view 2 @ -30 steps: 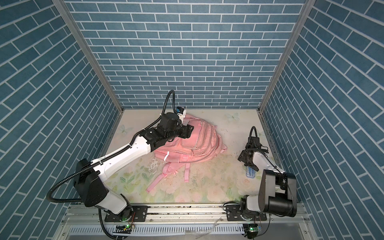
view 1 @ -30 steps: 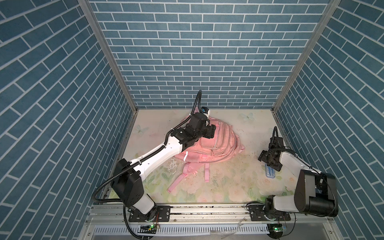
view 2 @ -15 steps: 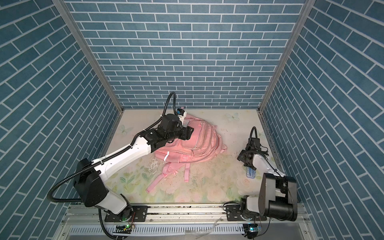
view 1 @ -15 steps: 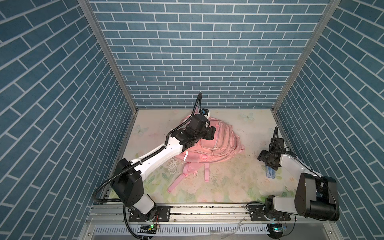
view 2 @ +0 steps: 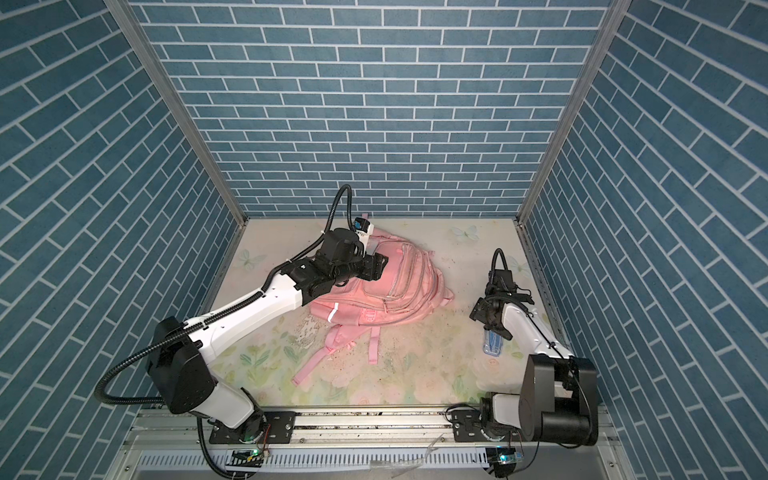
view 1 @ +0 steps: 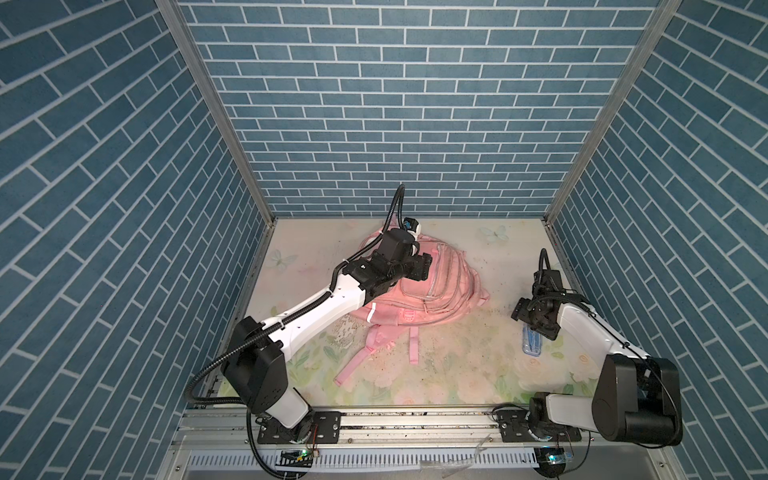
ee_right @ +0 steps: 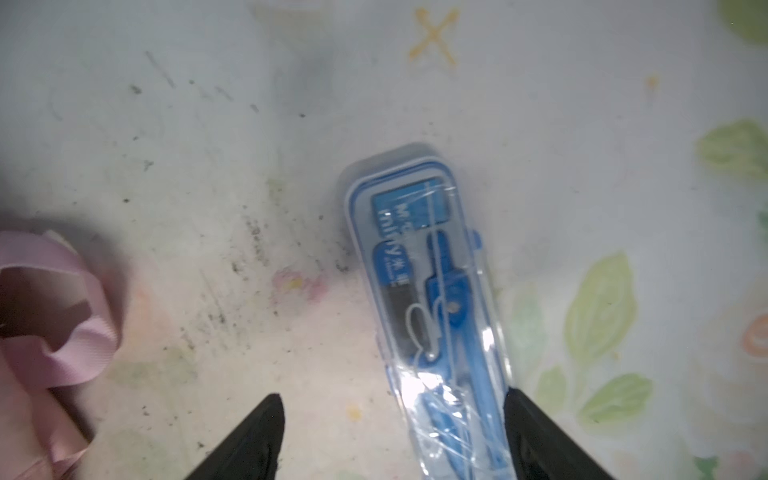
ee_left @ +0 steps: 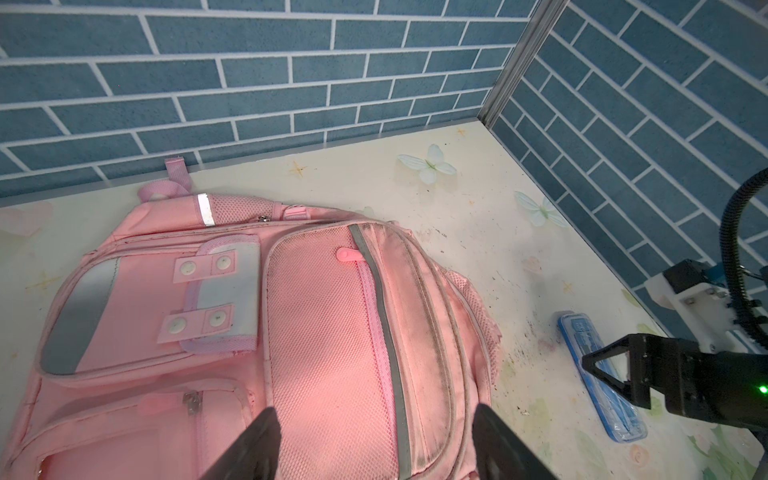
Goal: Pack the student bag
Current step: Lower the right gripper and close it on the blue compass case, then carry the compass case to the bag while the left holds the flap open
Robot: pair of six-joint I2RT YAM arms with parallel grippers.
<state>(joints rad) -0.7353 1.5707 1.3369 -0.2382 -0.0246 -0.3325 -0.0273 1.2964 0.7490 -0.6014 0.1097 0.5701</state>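
Observation:
The student bag, pink with grey reflective strips, lies flat at the back middle of the floral table. My left gripper hovers open over its upper front; in the left wrist view the bag fills the space under the gripper, whose jaws hold nothing. On the right, a clear blue compass case lies on the table. My right gripper stands open just above it, with the case's near end between the fingers, close to one of them.
The bag's pink straps trail toward the front edge, and a pink strap loop lies near the right gripper. The right brick wall stands close behind the right arm. A metal rail runs along the table front.
Both arms have shifted only slightly. The bag lies where it was; the case has shifted slightly left.

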